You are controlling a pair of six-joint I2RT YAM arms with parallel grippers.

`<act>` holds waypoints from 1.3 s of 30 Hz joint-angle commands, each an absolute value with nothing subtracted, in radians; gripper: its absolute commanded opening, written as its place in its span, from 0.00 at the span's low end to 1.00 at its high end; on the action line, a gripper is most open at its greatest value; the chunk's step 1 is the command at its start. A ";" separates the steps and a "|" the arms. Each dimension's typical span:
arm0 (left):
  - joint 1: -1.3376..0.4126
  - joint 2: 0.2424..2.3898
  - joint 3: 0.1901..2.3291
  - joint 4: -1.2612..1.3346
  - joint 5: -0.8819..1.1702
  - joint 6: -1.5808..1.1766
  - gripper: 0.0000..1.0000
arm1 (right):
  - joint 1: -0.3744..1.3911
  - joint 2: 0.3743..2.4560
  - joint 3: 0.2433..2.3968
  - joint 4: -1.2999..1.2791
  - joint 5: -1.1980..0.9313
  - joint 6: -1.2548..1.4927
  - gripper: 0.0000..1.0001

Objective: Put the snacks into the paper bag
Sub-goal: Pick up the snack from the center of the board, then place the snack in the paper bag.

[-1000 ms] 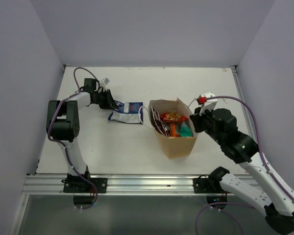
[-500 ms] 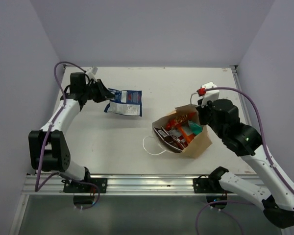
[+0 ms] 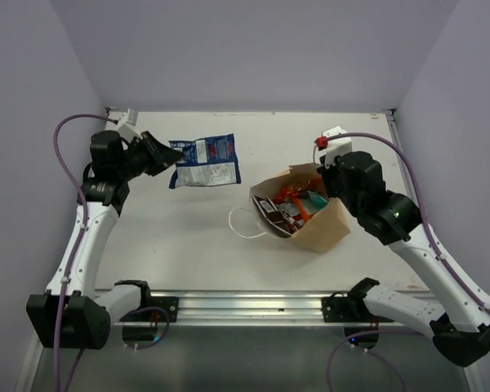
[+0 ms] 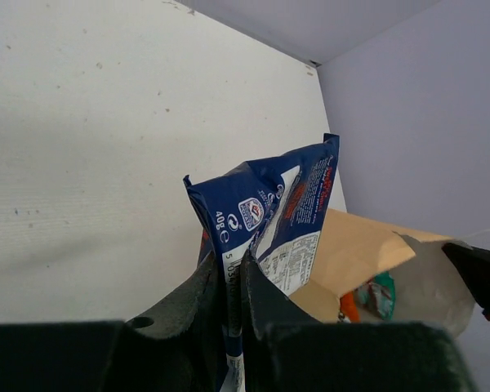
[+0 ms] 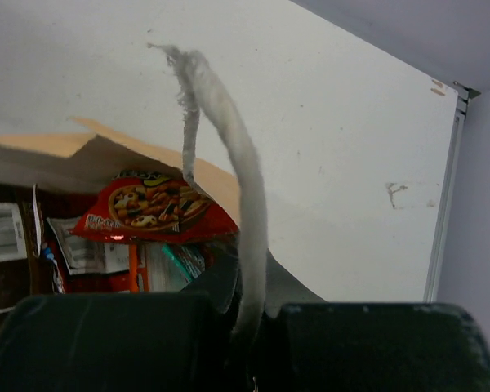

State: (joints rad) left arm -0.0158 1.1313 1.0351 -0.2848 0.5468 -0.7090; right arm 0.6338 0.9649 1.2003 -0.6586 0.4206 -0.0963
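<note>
The tan paper bag (image 3: pixel 322 229) is tilted with its mouth toward the left, showing several snacks (image 3: pixel 290 204) inside; one white cord handle (image 3: pixel 243 224) trails on the table. My right gripper (image 3: pixel 322 181) is shut on the bag's other cord handle (image 5: pixel 245 212) at its far rim; red, orange and teal packets (image 5: pixel 147 211) show inside. My left gripper (image 3: pixel 170 155) is shut on the edge of a blue-white snack packet (image 3: pixel 204 161), held above the table left of the bag. In the left wrist view the packet (image 4: pixel 273 220) stands between the closed fingers, the bag (image 4: pixel 359 257) behind.
White table (image 3: pixel 188 237) enclosed by pale walls on three sides. A metal rail (image 3: pixel 245 306) runs along the near edge with both arm bases.
My left gripper lifted the blue-white packet off the table and swung it up and back. My right gripper pulled the bag by its handle, tipping its mouth leftward and shifting it right.
</note>
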 commanded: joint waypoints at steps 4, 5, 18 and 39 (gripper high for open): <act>-0.043 1.005 1.061 -0.320 0.583 -0.767 0.00 | 0.650 0.974 1.207 -0.571 0.269 -0.063 0.00; -0.054 0.994 1.071 -0.345 0.591 -0.767 0.00 | 0.656 0.977 1.209 -0.586 0.258 -0.058 0.00; -0.074 0.876 1.215 -0.495 0.663 -0.768 0.00 | 0.825 1.019 1.244 -0.581 0.319 -0.019 0.00; -0.091 0.632 0.948 -0.712 0.634 -0.753 0.00 | 1.074 1.169 1.284 -0.561 0.396 0.181 0.00</act>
